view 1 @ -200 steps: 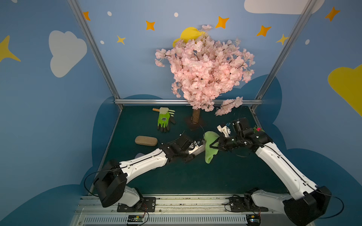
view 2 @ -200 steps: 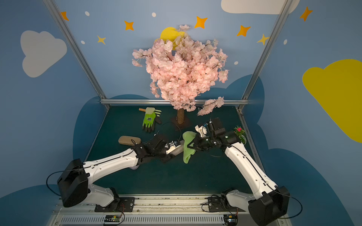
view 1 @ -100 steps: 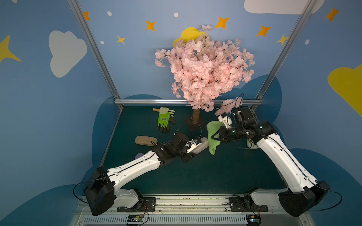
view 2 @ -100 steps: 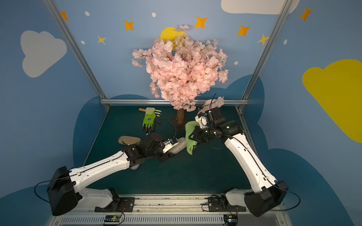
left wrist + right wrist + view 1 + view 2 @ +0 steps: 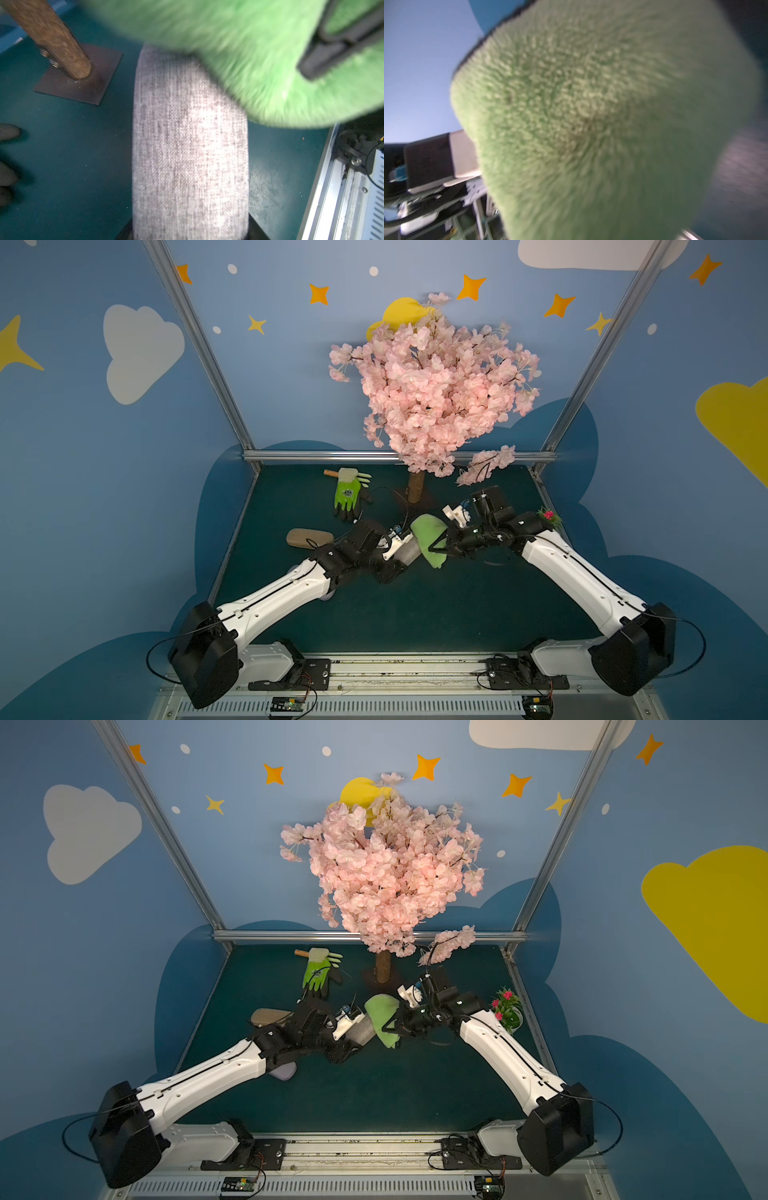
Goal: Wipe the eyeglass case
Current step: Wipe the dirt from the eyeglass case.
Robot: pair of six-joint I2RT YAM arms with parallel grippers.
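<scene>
A grey woven eyeglass case (image 5: 409,552) (image 5: 362,1031) (image 5: 190,155) is held above the green mat. My left gripper (image 5: 392,561) (image 5: 347,1042) is shut on its near end, the jaws flanking it at the edge of the left wrist view. A fluffy green cloth (image 5: 428,539) (image 5: 384,1020) (image 5: 249,62) (image 5: 591,124) drapes over the case's far end and touches it. My right gripper (image 5: 441,545) (image 5: 395,1027) is shut on the cloth. Its dark fingers (image 5: 332,41) pinch a fold. The cloth fills the right wrist view and hides the jaws there.
A tan case (image 5: 309,538) lies on the mat to the left. A green glove (image 5: 348,493) lies farther back. The pink blossom tree's trunk (image 5: 415,487) and base plate (image 5: 79,83) stand just behind the grippers. A small flowering pot (image 5: 507,1011) sits at the right edge.
The right gripper carried the cloth up and away toward the tree, then back down onto the case's end. The left arm shifted slightly with the case.
</scene>
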